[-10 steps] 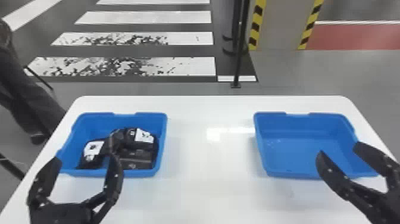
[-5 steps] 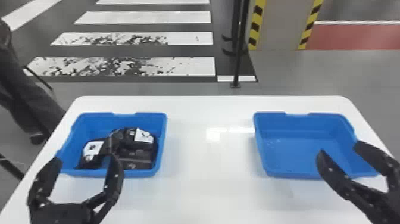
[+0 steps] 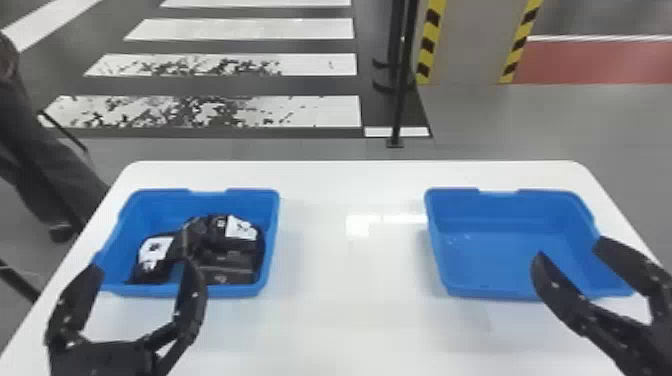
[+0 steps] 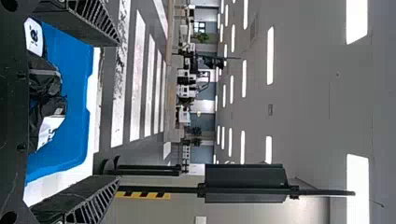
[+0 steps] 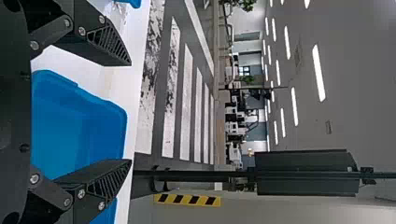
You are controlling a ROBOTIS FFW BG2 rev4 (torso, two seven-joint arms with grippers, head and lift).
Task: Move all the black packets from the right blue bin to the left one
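The black packets [image 3: 215, 247] lie bunched in the left blue bin [image 3: 165, 202], at nine o'clock on the white tabletop [image 3: 320, 310]; one white label [image 3: 242, 228] faces up at the bin's two o'clock, another at its eight. At three o'clock sits the right blue bin [image 3: 505, 260], its floor bare. The left claw [image 3: 141, 266] is at the tabletop's eight o'clock, fingers apart; the right claw [image 3: 571, 250], at four o'clock, is also spread.
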